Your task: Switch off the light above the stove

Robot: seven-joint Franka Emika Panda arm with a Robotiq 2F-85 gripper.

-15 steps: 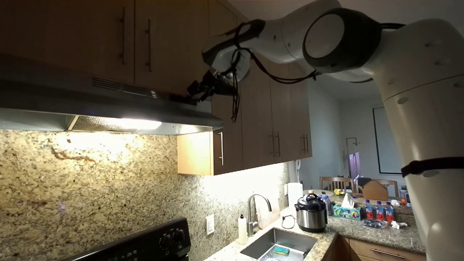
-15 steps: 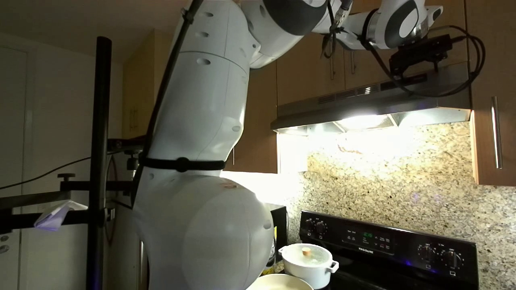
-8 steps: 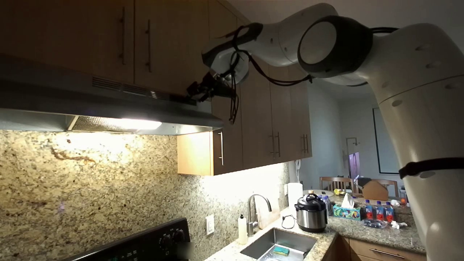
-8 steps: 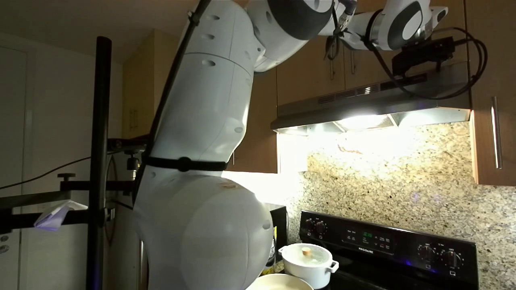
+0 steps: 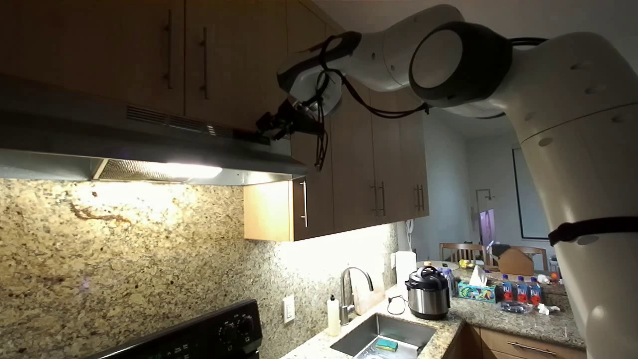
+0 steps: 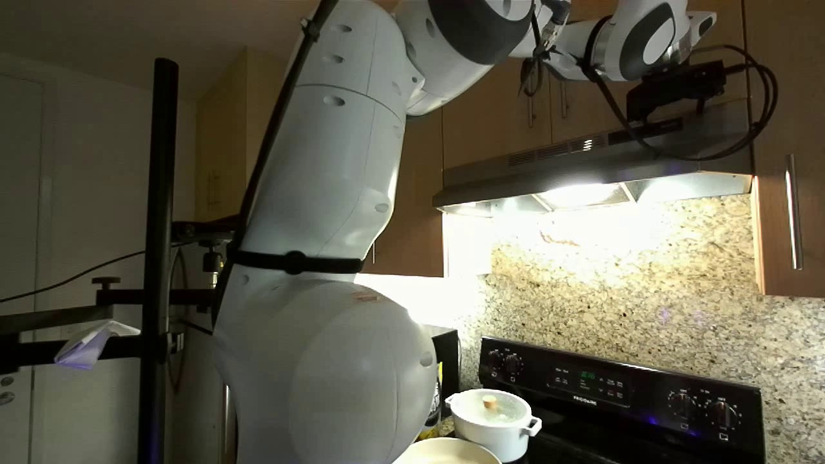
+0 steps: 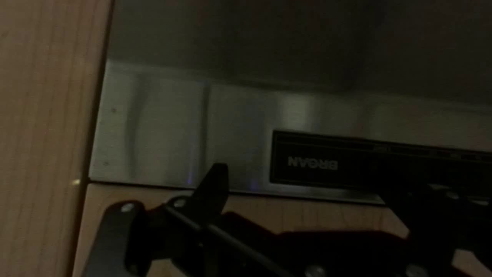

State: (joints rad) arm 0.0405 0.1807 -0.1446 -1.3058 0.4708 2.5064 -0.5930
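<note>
Since 1 second ago the arm (image 5: 461, 65) has dipped slightly. Its gripper (image 7: 301, 177) is spread wide, holding nothing; in the wrist view 1 finger (image 7: 419, 215) overlaps the black strip (image 7: 346, 165) on the hood (image 7: 173, 127), touching or not I cannot tell. Under the hood the light (image 5: 194, 170) glows above the stove (image 6: 644, 393). Best, I judge: line that finger up with the switch, too dark to pick out, then press gently.
</note>
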